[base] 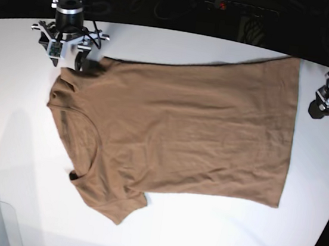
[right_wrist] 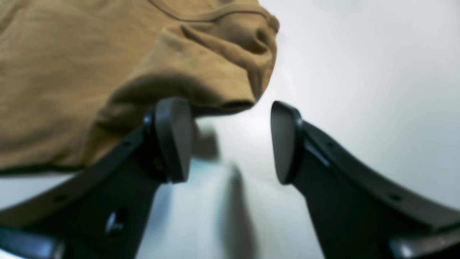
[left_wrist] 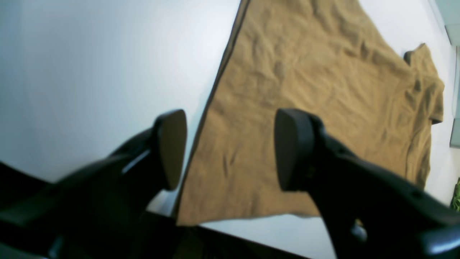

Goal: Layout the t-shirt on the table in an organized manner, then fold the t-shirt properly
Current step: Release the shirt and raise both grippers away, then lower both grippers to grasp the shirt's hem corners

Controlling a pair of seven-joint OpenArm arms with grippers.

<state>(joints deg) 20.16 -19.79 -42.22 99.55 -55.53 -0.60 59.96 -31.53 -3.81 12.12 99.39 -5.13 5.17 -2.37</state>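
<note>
Brown t-shirt point(base: 181, 137) lies spread flat across the white tabletop point(base: 210, 237), neck toward the left, hem toward the right. Left gripper point(left_wrist: 230, 149) hovers over the hem's far corner, jaws wide, holding nothing. Right gripper point(right_wrist: 230, 140) sits beside the far sleeve at the left, jaws wide, gripping nothing.

Left wrist view: t-shirt point(left_wrist: 309, 108) cut off at top edge, collar end in frame at right; left gripper point(left_wrist: 230, 149) soft-focus. Right wrist view: right gripper point(right_wrist: 230, 142) blurred, its left finger point(right_wrist: 172, 140) covers the sleeve hem, contact unclear. Smeared patch on counter point(right_wrist: 359, 72) below the fingers, unreadable.
</note>
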